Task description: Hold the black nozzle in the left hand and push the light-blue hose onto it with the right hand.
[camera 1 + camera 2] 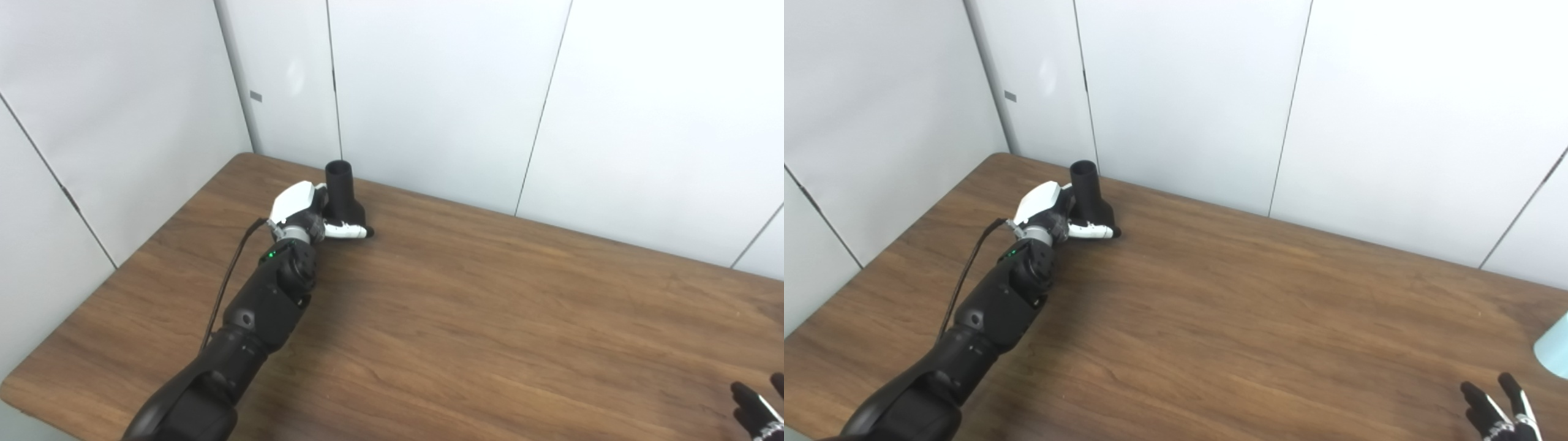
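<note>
1. The left hand (pixel 306 214) reached to the far left of the desk (pixel 490 318), and its fingers (pixel 349 231) lay against the flared base of the black nozzle (pixel 343 193). The nozzle stood upright on the desk, open mouth up, just beyond the fingers. Whether the fingers had truly clenched round the base or only touched it, I could not tell; the palm hid the contact.

2. Judged from this, a loose or one-sided hold was the first risk. Only one white fingertip showed across the front of the base, so a lift might have tipped the nozzle away from the fingers or let it twist in the grip.

3. The right hand (pixel 1497 410) waited at the near right edge, fingers spread and holding nothing.

4. The light-blue hose (pixel 1554 349) showed only as a pale sliver just beyond those fingers at the frame edge in the right eye view; its shape and lie were hidden. A blind reach could have knocked it off the desk.

5. The two parts sat well apart, so mating them would need both arms brought together; a tilted nozzle mouth could have jammed the hose.
</note>
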